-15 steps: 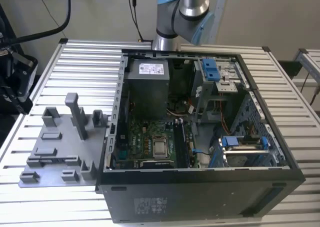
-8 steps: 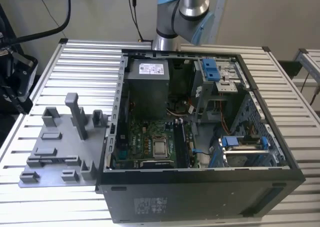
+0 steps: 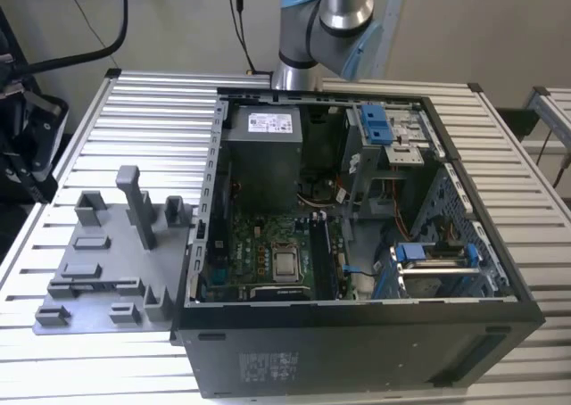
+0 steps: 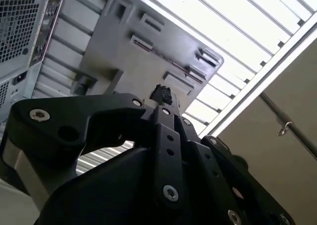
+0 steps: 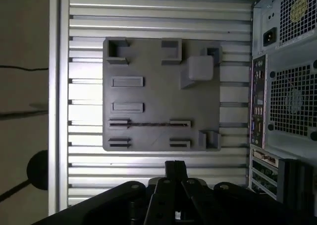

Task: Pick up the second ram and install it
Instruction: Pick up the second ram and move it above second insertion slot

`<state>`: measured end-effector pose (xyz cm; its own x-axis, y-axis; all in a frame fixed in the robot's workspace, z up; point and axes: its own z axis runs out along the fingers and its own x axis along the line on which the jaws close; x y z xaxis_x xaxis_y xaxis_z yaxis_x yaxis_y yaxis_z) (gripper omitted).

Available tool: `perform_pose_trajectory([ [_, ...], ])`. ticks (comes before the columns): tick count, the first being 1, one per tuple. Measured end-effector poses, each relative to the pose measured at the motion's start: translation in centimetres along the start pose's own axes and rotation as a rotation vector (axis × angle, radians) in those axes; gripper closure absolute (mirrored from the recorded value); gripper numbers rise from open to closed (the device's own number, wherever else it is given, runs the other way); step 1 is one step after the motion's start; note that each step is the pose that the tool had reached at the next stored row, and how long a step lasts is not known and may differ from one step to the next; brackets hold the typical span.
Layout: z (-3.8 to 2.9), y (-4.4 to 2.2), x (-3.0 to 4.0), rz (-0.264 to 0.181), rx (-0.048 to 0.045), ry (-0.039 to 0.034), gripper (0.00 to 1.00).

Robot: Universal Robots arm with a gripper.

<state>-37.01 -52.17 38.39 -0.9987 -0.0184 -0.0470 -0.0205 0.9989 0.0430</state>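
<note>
The gripper (image 5: 175, 166) hangs high over the slatted table (image 5: 148, 17), fingers pressed together with nothing between them. The ram (image 5: 150, 124) stands on edge in the grey tray (image 5: 153, 86), where it reads as a thin dark line bridging two slotted blocks (image 5: 119, 123). It is well apart from the gripper. In the first wrist view the closed tips appear just past the tray's edge, and one empty pair of slotted blocks lies between that edge and the ram. The open case (image 3: 357, 334) sits just beside the tray, on the exterior view's right of it. The arm (image 3: 335, 12) rises behind the case.
</note>
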Motion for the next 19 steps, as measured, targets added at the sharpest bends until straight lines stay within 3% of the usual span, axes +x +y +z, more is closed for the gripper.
perform_pose_trajectory([
  [19,0.00,0.00,0.00,-0.300,-0.0073,0.0130,0.89],
])
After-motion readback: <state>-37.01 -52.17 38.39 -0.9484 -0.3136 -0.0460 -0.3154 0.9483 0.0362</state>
